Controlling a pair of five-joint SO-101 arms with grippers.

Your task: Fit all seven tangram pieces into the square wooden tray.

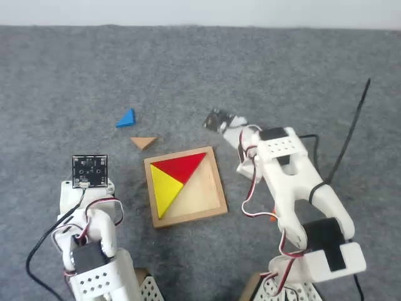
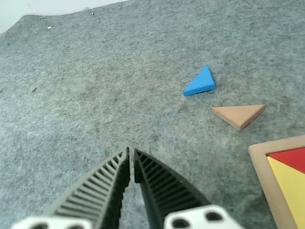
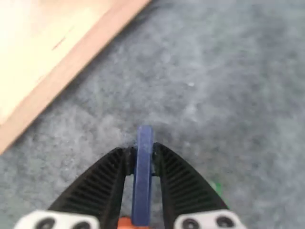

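A robotics lab or hobby test bench: a worktop point(image 1: 188, 69) covered in grey felt, a left arm point(image 1: 94, 251) and right arm point(image 1: 294, 188) of white printed plastic, a loose black cable point(image 1: 352, 128), and a plain pale wall point(image 1: 200, 11) behind.

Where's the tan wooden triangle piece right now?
High view: the tan wooden triangle piece lies on the grey felt mat, just beyond the square wooden tray at its far left corner, with the small blue triangle a bit farther out.

Square wooden tray point(image 1: 191, 217) holds red triangle point(image 1: 182, 166) and yellow triangle point(image 1: 161, 188); blue triangle point(image 1: 127, 118), tan triangle point(image 1: 143, 142) lie far-left; dark-blue piece point(image 3: 142, 176) gripped edge-on
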